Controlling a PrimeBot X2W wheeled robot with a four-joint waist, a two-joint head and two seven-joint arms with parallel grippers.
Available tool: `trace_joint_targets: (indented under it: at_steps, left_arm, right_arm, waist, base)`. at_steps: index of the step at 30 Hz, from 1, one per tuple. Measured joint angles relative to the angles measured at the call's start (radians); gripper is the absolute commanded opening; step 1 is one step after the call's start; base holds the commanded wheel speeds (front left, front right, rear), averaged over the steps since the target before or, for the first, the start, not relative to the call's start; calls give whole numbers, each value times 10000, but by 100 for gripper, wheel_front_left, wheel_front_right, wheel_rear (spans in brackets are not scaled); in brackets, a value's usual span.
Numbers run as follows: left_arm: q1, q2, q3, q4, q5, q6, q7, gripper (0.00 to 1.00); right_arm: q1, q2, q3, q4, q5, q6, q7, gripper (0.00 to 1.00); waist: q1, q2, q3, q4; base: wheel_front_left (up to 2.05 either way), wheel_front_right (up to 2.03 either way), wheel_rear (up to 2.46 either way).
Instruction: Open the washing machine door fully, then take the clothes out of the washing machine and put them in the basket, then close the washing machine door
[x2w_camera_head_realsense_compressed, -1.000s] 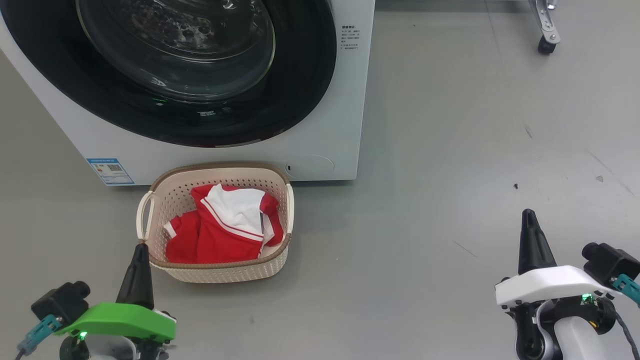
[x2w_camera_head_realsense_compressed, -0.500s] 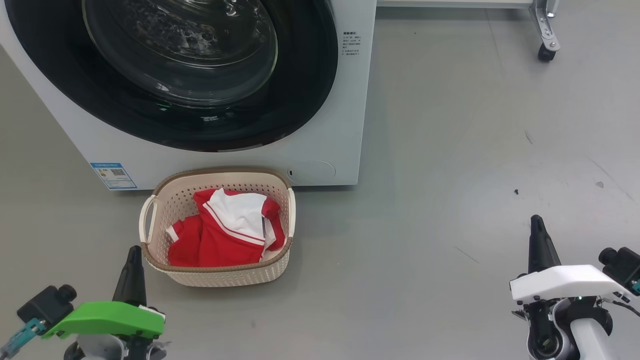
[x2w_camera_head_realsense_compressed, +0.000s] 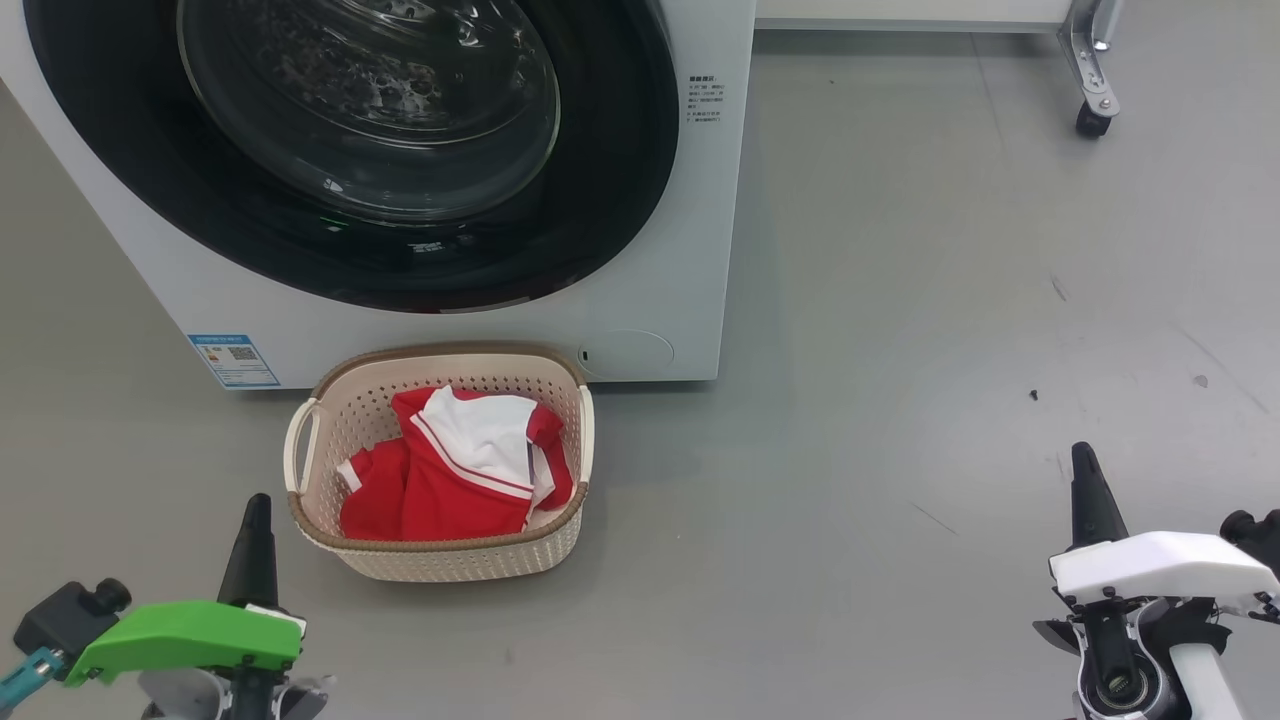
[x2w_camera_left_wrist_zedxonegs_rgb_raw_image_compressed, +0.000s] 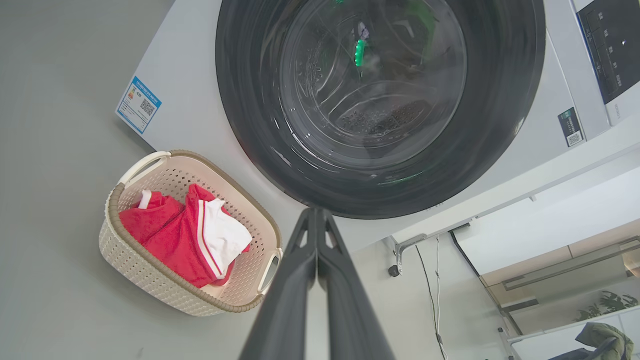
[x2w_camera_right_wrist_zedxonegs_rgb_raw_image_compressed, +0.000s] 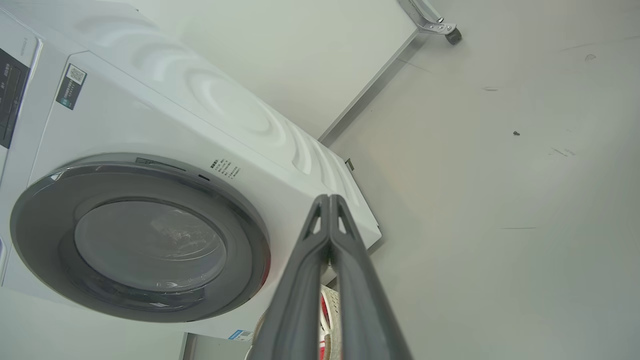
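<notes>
The white washing machine (x2w_camera_head_realsense_compressed: 660, 250) (x2w_camera_left_wrist_zedxonegs_rgb_raw_image_compressed: 190, 115) (x2w_camera_right_wrist_zedxonegs_rgb_raw_image_compressed: 150, 115) stands ahead with its washing machine door (x2w_camera_head_realsense_compressed: 620, 180) (x2w_camera_left_wrist_zedxonegs_rgb_raw_image_compressed: 500, 100) (x2w_camera_right_wrist_zedxonegs_rgb_raw_image_compressed: 45, 200) lying flush against the front, black rim around clear glass. On the floor before it sits the cream basket (x2w_camera_head_realsense_compressed: 450, 555) (x2w_camera_left_wrist_zedxonegs_rgb_raw_image_compressed: 150, 285) holding the red clothes (x2w_camera_head_realsense_compressed: 450, 490) (x2w_camera_left_wrist_zedxonegs_rgb_raw_image_compressed: 175, 240), one with a white panel. My left gripper (x2w_camera_head_realsense_compressed: 256, 503) (x2w_camera_left_wrist_zedxonegs_rgb_raw_image_compressed: 316, 212) hovers just left of the basket's near corner, fingers pressed together and empty. Far to the right my right gripper (x2w_camera_head_realsense_compressed: 1082, 451) (x2w_camera_right_wrist_zedxonegs_rgb_raw_image_compressed: 329, 199) is also shut on nothing.
Grey floor (x2w_camera_head_realsense_compressed: 900, 350) stretches open to the right of the machine. A metal frame leg with a black caster (x2w_camera_head_realsense_compressed: 1090, 115) (x2w_camera_right_wrist_zedxonegs_rgb_raw_image_compressed: 452, 36) stands at the back right. In the left wrist view, cables and white furniture lie beyond the machine.
The head view has shifted, so machine and basket sit lower in the picture and both grippers sit further out toward its sides. Door, basket and clothes are unchanged.
</notes>
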Motion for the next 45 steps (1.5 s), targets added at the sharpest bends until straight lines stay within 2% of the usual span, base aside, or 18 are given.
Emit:
trace_joint_targets:
  at_steps: [45]
  left_arm:
    - [3,-100,840,-305,-4800,0,1471,0]
  right_arm:
    - [-22,-226,-731,485,6021,474,1279,0]
  waist:
    - [0,0,-504,112]
  base:
    - [0,0,0]
